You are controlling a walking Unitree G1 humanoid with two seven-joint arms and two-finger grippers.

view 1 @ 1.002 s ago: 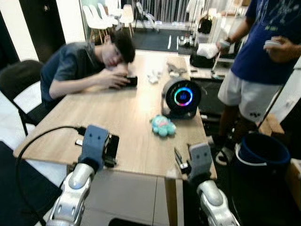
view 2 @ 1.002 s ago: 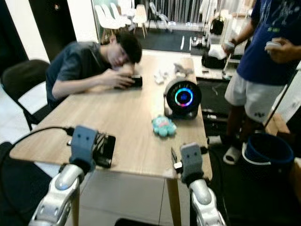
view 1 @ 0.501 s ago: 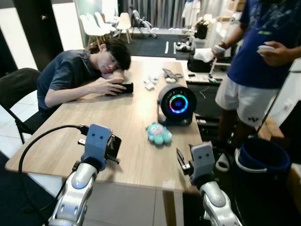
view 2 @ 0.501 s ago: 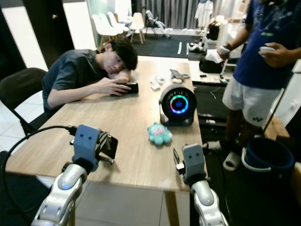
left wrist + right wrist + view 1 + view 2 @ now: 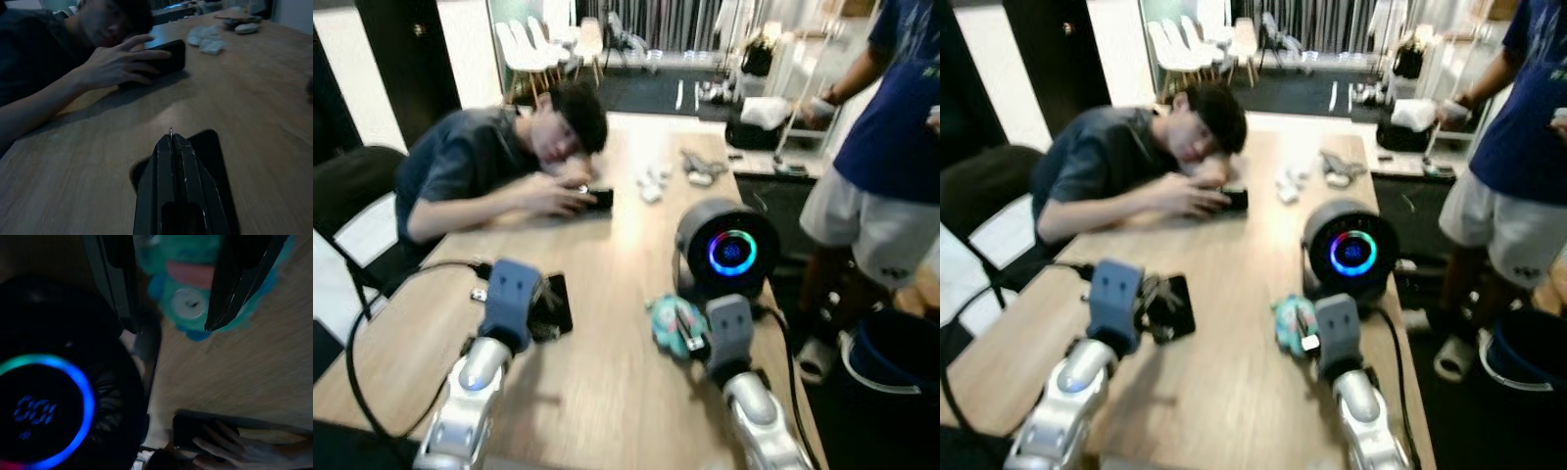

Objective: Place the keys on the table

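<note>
Hovering over the light wooden bench (image 5: 607, 255), the left tool (image 5: 172, 139) has its black fingers pressed together, with only a tiny metallic point showing at the tips (possibly part of the keys; they cannot be identified for certain). A flat black object (image 5: 1173, 305) sits at this tool in the head views, and it is gripped, not lying on the bench. The right tool (image 5: 173, 328) is spread, its fingers straddling a teal plush toy (image 5: 674, 325) just beside a round black fan with a glowing ring display (image 5: 728, 251). A seated person (image 5: 499, 162) rests on the bench, hand on a dark phone (image 5: 164, 58). Judged: release should occur over bare surface, away from these items.
</note>
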